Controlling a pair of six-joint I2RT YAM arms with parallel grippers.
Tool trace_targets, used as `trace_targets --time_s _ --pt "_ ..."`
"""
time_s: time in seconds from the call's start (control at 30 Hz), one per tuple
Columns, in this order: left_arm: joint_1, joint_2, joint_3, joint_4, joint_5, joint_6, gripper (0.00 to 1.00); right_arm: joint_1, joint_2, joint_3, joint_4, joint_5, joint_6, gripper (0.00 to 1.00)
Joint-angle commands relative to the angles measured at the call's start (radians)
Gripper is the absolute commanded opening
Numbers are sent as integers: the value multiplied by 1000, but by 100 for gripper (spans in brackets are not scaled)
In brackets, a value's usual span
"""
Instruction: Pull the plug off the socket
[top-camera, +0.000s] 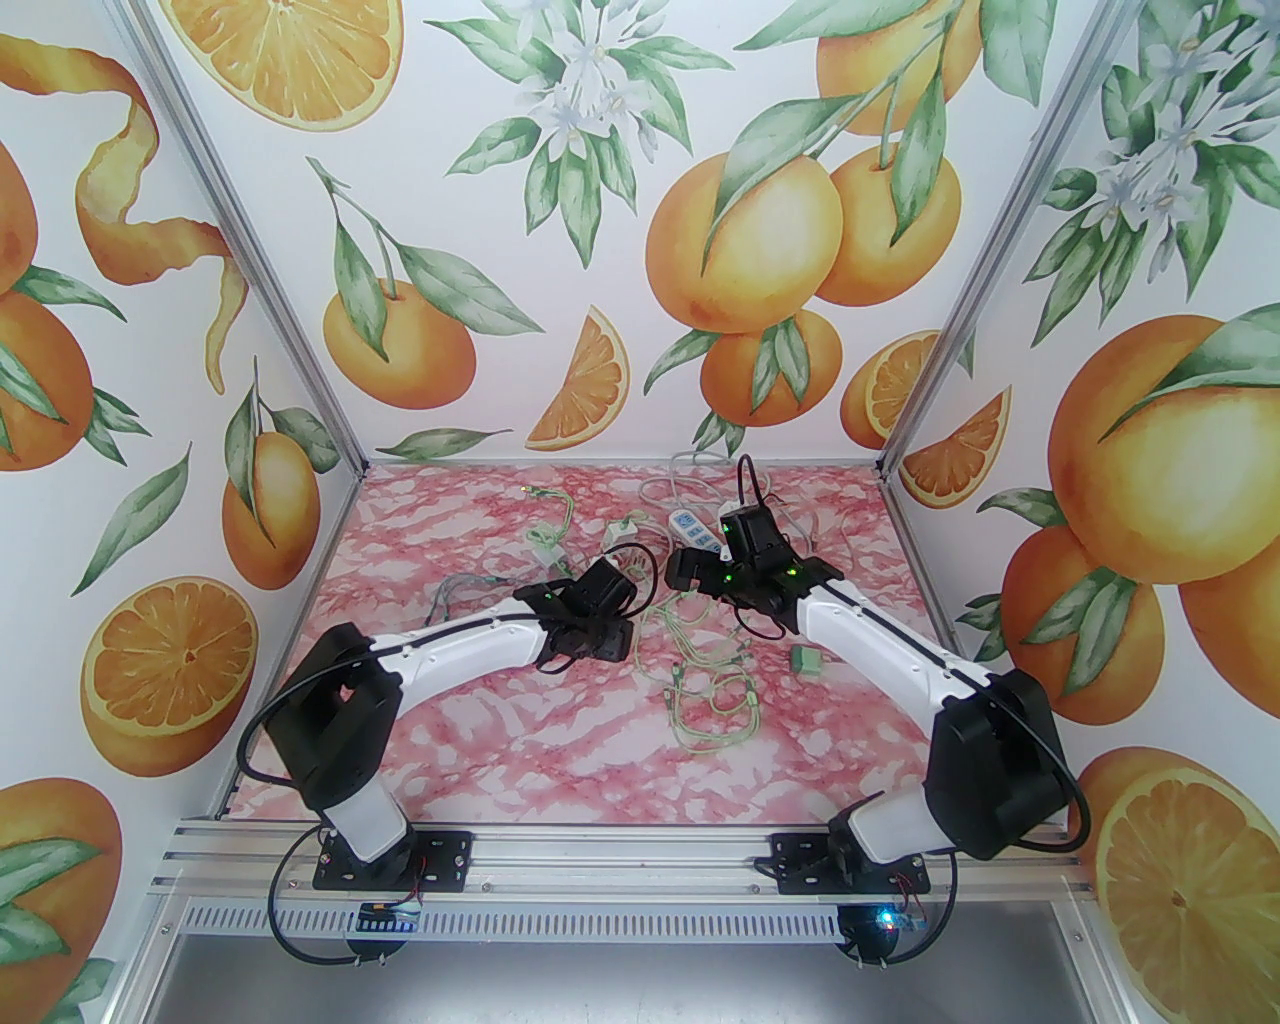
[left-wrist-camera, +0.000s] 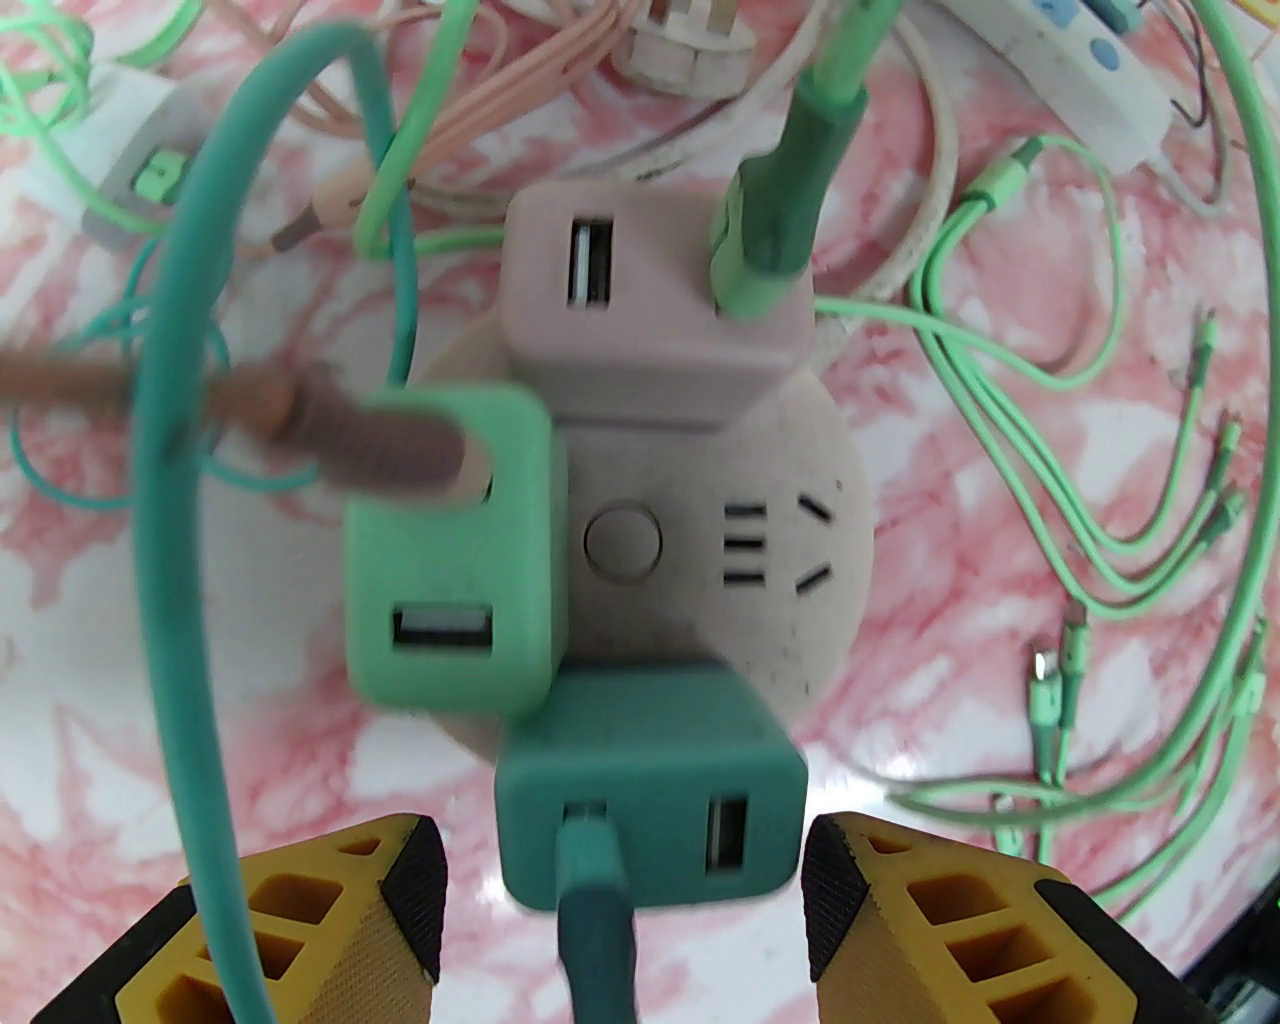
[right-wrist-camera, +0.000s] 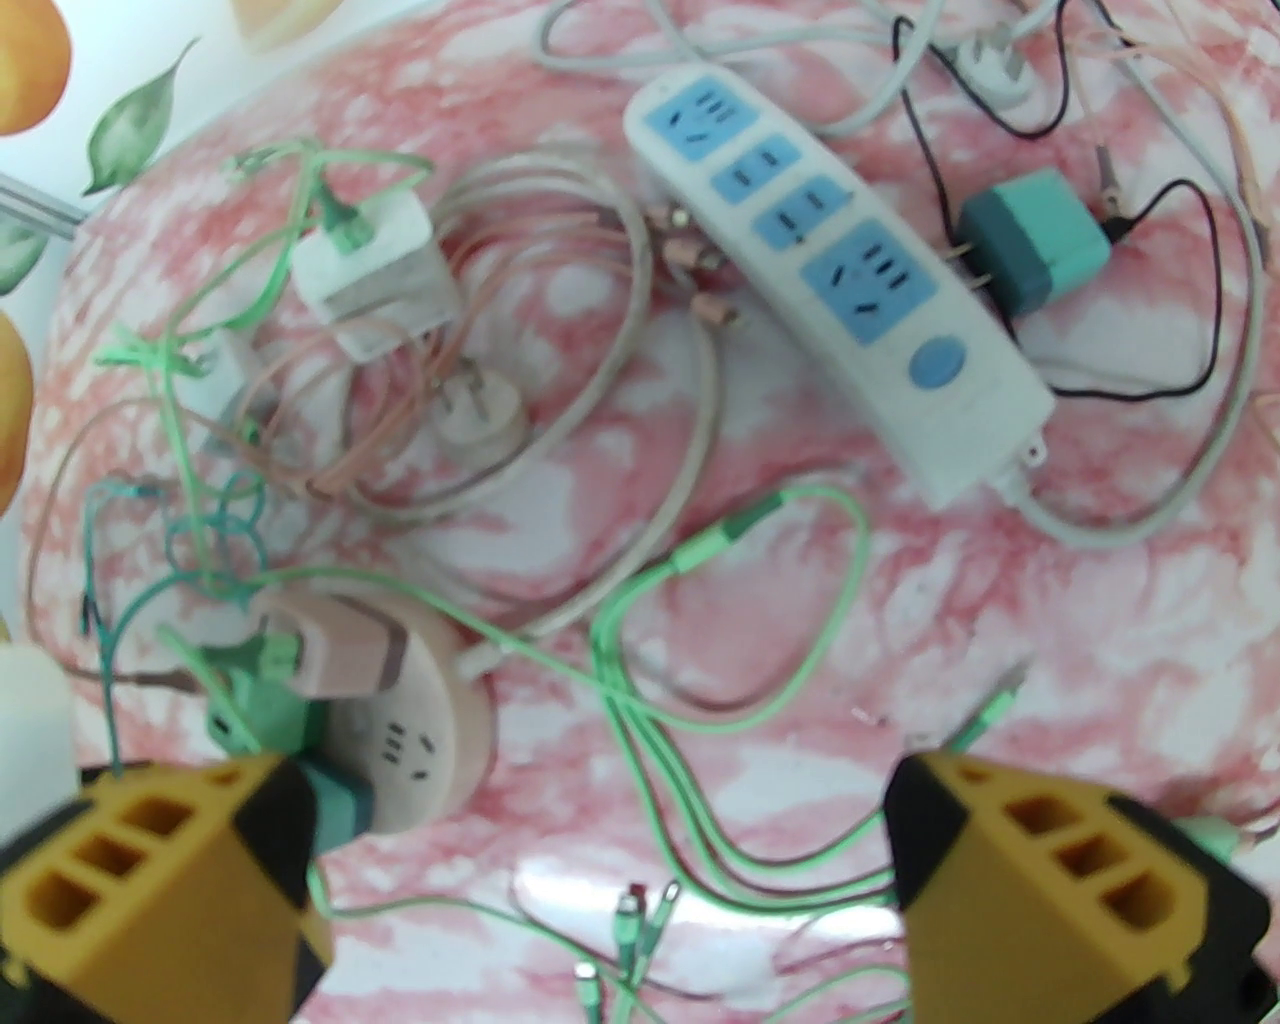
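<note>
Yellow fingertips of the left hand (left-wrist-camera: 622, 900) frame the shot, spread wide and holding nothing. The dark teal plug (left-wrist-camera: 650, 770) sits right between them, seated on the near rim of the round socket (left-wrist-camera: 790, 560). Its broad face runs across the gap, so a straight close looks right. Meanwhile the right hand (right-wrist-camera: 600, 880) hangs open, empty, farther off. Pink marbled worktop (top-camera: 560, 740), loose cables (left-wrist-camera: 158, 520) everywhere, orange-print walls (top-camera: 150, 400).

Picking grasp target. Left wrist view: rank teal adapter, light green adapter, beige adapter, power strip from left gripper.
1. teal adapter, straddled by left gripper
2. light green adapter, left
3. beige adapter, top centre
4. power strip, upper right
</note>
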Motion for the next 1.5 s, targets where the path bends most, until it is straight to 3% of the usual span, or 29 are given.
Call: trace_targets --time_s 0.0,0.33,0.43,0.5,0.63,0.9,1.03,1.3,1.47 --pt "8 25 39 32 -20 43 61 -17 -10 -30 52 -101 30 91" --pt "15 86 62 67 -21 64 58 -28 37 -28 82 -199 47 83" --pt "17 96 62 68 -19 67 52 -31 52 -21 81 -218 47 81" --pt "17 87 51 58 -23 67 42 -34 68 -15 86 -240 49 78" --pt "21 35 4 41 -7 89 38 -37 91 -12 128 -293 68 74" --pt "40 -101 -132 2 49 154 36 -36 179 -1 197 -403 93 63" --pt "43 -168 -194 24 99 177 36 -21 230 14 221 -467 99 62" --pt "45 -157 -204 35 117 181 36 93 299 25 276 -514 117 65" --pt "46 -147 -204 45 119 165 36 126 339 6 291 -526 140 59"
